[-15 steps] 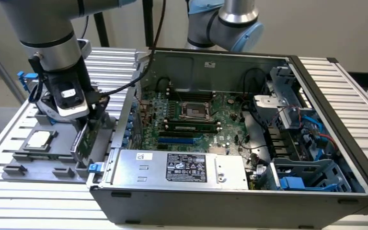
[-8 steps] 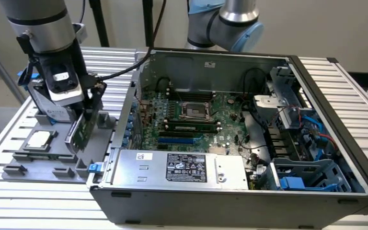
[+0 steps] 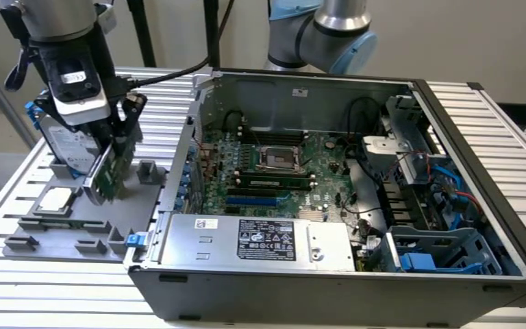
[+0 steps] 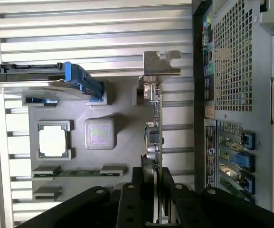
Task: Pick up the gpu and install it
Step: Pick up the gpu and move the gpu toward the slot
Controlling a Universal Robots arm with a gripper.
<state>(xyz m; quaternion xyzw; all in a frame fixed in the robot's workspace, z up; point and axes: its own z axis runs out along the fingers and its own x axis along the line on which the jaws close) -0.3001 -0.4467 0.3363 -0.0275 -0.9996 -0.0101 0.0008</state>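
Observation:
The gpu [image 3: 107,171] hangs on edge over the grey holder tray [image 3: 71,229] at the exterior view's left, green board side showing. My gripper [image 3: 120,137] comes down on it from above, shut on the card's upper edge. In the wrist view the gpu [image 4: 155,128] is seen edge-on, its silver bracket [image 4: 160,64] at the far end. A black finger [image 4: 129,202] presses each face of the card, with my gripper [image 4: 153,194] centred on it. Its lower edge is clear of the holder, in the air above it.
A silver hard drive with blue rails [image 3: 66,147] stands in the holder just behind the card. A square CPU chip [image 3: 55,200] lies beside it. The open computer case [image 3: 482,137] with its motherboard [image 3: 272,171] sits at the exterior view's right.

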